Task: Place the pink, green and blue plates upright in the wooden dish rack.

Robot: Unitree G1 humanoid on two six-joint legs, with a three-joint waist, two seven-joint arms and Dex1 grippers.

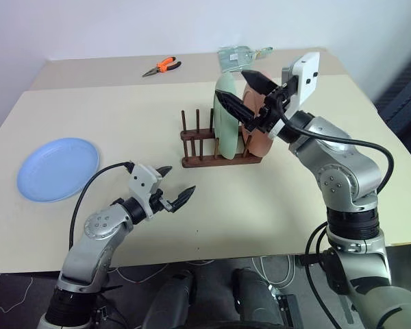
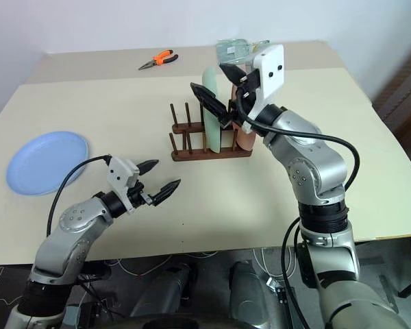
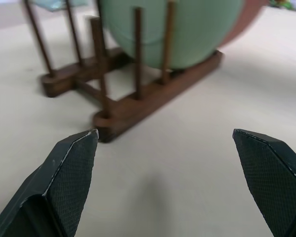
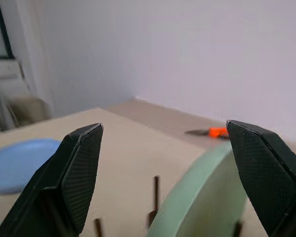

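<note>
The green plate stands upright between the pegs of the wooden dish rack, and the pink plate stands just to the right of it in the rack. My right gripper hovers open right above the green plate's top rim, holding nothing. The blue plate lies flat on the table far to the left. My left gripper is open and empty, low over the table in front of the rack, pointing toward it.
Orange-handled pliers lie at the back of the table, with a clear plastic pack behind the rack. Several free pegs stand at the rack's left end. The table's front edge runs close under my left arm.
</note>
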